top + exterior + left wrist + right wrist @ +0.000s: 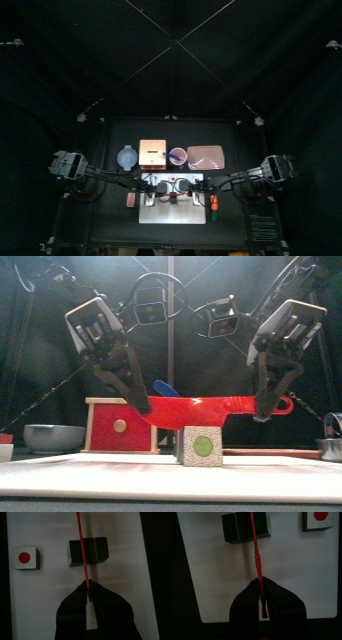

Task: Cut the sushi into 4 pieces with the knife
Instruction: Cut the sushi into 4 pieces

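Left gripper [139, 406] and right gripper [278, 406] both clamp the red knife [201, 410] (held level). It is right over the sushi roll [202, 445].

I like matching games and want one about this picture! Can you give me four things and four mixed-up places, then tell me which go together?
Things
1. red knife
2. dark green sushi block
3. blue-grey bowl
4. pink tray

Places
A. behind the board, at the right end of the row
B. held between the left claw and the right claw
C. just left of the wooden box
D. on the white board, below the knife

Pairs: 1-B, 2-D, 3-C, 4-A
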Robot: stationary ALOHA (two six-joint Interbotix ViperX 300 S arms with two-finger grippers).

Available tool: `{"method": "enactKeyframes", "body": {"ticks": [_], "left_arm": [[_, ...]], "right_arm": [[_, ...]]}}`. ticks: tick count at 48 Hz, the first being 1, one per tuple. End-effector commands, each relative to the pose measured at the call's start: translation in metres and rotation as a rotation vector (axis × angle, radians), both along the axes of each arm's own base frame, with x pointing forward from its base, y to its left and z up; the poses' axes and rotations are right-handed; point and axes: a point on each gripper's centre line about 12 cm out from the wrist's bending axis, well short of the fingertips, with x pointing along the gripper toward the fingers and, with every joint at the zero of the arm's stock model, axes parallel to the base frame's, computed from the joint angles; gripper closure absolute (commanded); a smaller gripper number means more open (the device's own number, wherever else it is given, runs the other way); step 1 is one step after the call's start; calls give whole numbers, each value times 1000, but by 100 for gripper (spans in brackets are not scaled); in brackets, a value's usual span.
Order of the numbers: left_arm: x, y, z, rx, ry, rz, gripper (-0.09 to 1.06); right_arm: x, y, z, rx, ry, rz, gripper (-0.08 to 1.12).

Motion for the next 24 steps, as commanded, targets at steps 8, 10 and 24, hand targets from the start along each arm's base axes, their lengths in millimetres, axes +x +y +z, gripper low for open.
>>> {"method": "enactKeyframes", "body": {"ticks": [8, 10, 24], "left_arm": [[-6, -5, -6, 23, 35, -35, 52], [-6, -5, -6, 25, 35, -36, 52], [-7, -4, -8, 26, 42, -34, 52]], "right_arm": [[-2, -4, 2, -15, -5, -1, 89], [-2, -5, 2, -15, -4, -3, 89], [-4, -3, -2, -6, 10, -5, 89]]}}
